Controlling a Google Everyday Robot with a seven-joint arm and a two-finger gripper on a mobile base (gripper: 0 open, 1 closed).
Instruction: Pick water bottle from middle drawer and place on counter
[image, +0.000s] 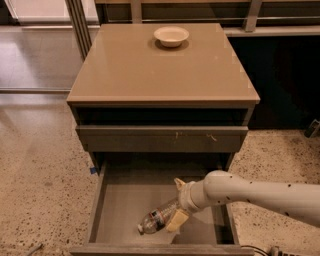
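The water bottle (156, 220) lies on its side on the grey floor of the open middle drawer (125, 200), white cap toward the front left. My gripper (175, 204) reaches in from the right on a white arm. It is open. One cream finger (178, 184) sits behind the bottle's base end and the other in front of it, so the base lies between them. The bottle rests on the drawer floor. The tan counter (160, 75) is the cabinet top above.
A small cream bowl (171, 36) stands at the back of the counter. The upper drawer front (160, 137) is closed above the open drawer. Speckled floor lies left and right; a dark wall stands to the right.
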